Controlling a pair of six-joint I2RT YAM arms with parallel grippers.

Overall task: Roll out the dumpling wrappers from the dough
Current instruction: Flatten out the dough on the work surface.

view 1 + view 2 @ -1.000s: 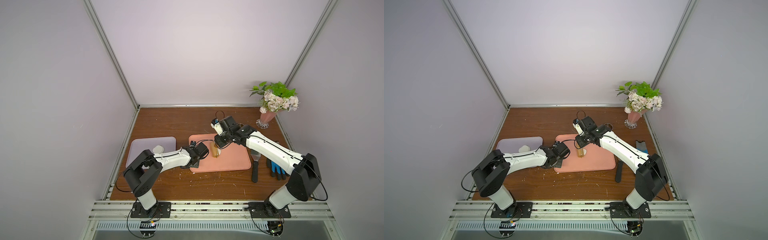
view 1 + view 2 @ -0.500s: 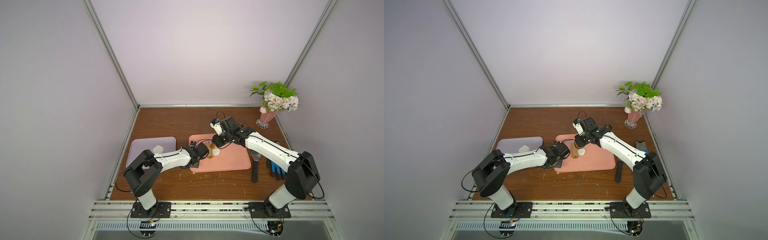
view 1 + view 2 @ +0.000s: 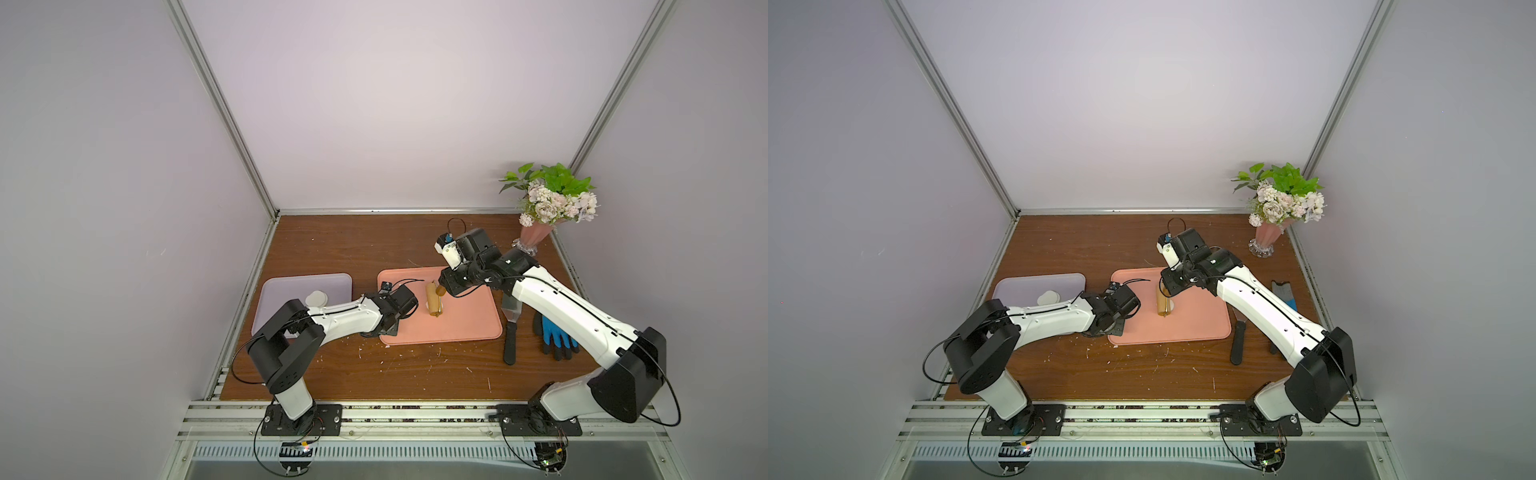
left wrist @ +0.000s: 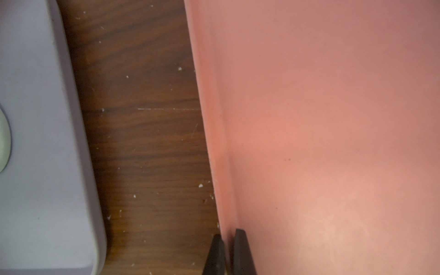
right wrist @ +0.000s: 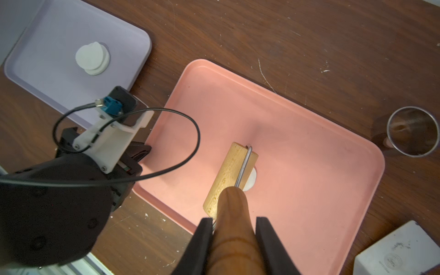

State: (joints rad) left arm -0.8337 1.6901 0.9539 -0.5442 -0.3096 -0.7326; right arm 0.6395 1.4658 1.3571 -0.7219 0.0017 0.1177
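Pale lilac walls enclose a brown wood-grain counter (image 3: 374,365) speckled with white crumbs. On it the right end effector (image 5: 234,221) has its two black fingers closed part-way around the dark brown handle of a wooden roller (image 5: 229,176), clamping it from both sides. The roller's tan cylinder lies just ahead of those fingertips on a pink rectangular plastic tray (image 5: 309,181). The dough (image 5: 252,182), a small flat white piece, peeks out from under the cylinder on the side away from the left end effector (image 4: 228,235) and is pressed onto the pink tray. That left end effector is fully closed, pinching the pink tray's raised rim with one finger inside the wall and one outside. Beside it, across a strip of bare counter, sits a lilac rectangular plastic tray (image 3: 291,286). The dumpling wrappers (image 5: 92,58), thin round white discs stacked slightly askew, rest on that tray, well apart from both end effectors. A small round steel ring cutter (image 5: 413,131) stands on the counter just off the pink tray's edge, to one side of the right end effector.
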